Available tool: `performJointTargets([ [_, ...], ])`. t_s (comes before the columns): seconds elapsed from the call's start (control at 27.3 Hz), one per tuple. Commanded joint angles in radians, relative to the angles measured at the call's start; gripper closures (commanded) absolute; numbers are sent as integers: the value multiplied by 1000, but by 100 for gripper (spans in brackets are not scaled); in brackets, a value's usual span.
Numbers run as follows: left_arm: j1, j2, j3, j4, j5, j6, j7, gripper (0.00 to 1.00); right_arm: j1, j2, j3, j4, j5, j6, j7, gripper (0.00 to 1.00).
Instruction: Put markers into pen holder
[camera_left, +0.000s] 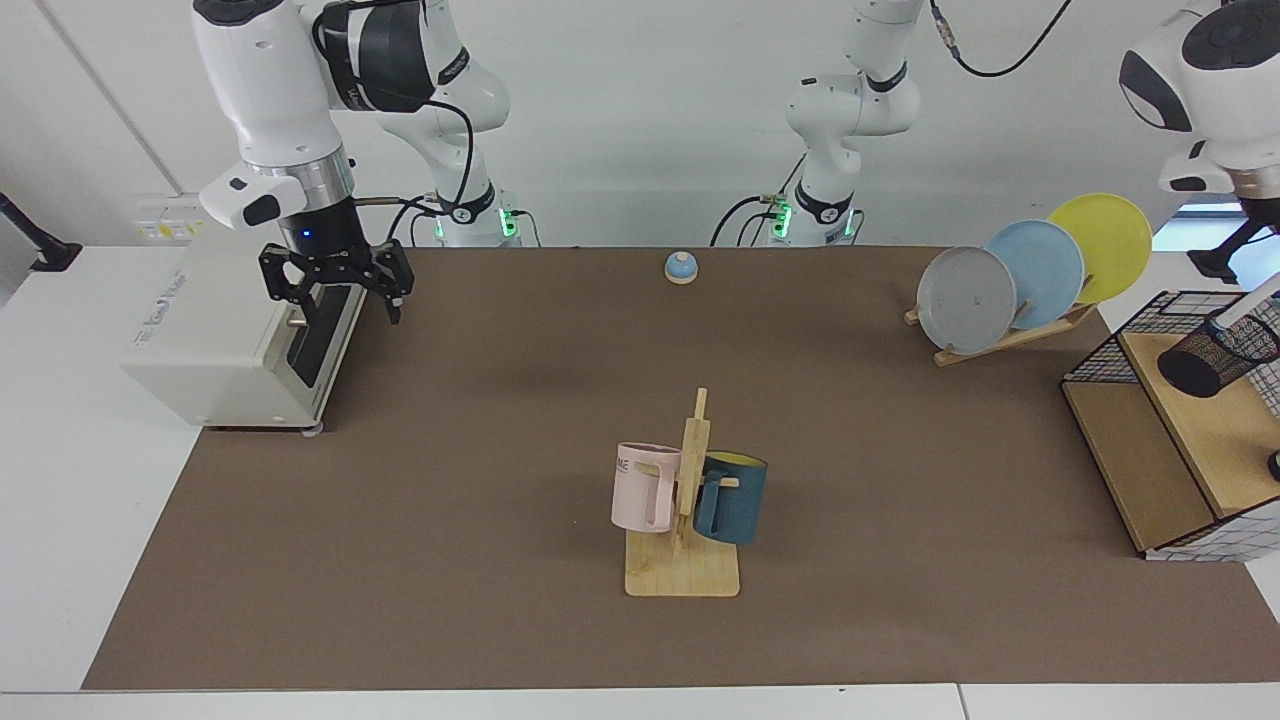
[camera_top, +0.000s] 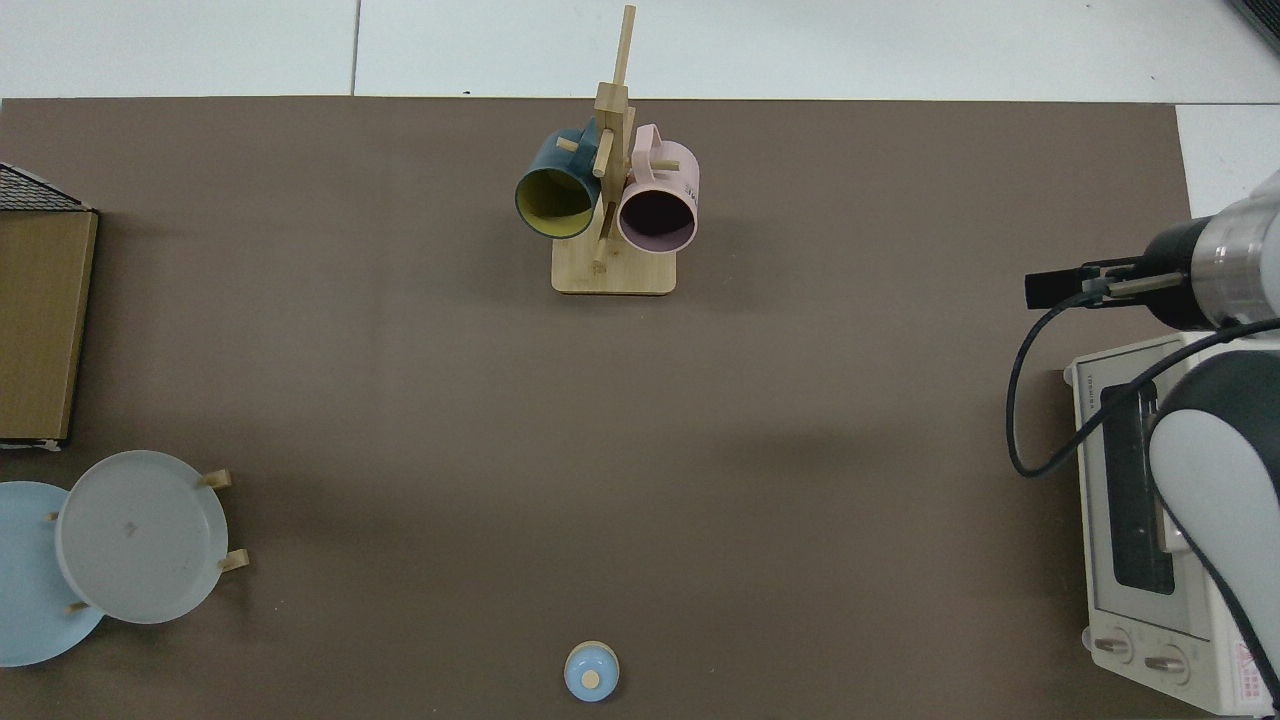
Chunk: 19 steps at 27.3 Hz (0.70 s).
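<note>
The marker (camera_left: 1248, 308) is a slim white pen that slants down from the right edge of the facing view. Its dark lower end sits at the mouth of the pen holder (camera_left: 1215, 350). The pen holder is a black mesh cup standing upright on the wooden shelf. Only the white wrist of my left arm (camera_left: 1215, 60) shows at the top right; its gripper is past the frame edge. My right gripper (camera_left: 335, 288) hangs open and holds nothing, just in front of the toaster oven's door. In the top view neither marker nor pen holder shows.
A toaster oven (camera_left: 230, 330) stands at the facing view's left. A wooden mug rack (camera_left: 685, 560) with a pink and a teal mug is mid-table. A plate rack (camera_left: 1010, 285), a small blue bell (camera_left: 681, 267) and the black wire basket (camera_left: 1095, 360) stand around the table's far and right sides.
</note>
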Motion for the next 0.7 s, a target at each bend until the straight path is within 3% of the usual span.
performJointTargets([
  [0.0,5,40,70,39,17,81,23,100,-17,46,12,78,-5,-66,-28,0],
  [0.37,20,105,89,41,32,126,26,100,-23,-26,12,63,3,-230,-30,0],
  [0.62,22,117,87,30,57,129,25,100,-26,-43,12,63,6,-241,-31,0],
  [0.66,22,117,87,28,57,126,26,91,-26,-43,12,64,6,-241,-31,0],
])
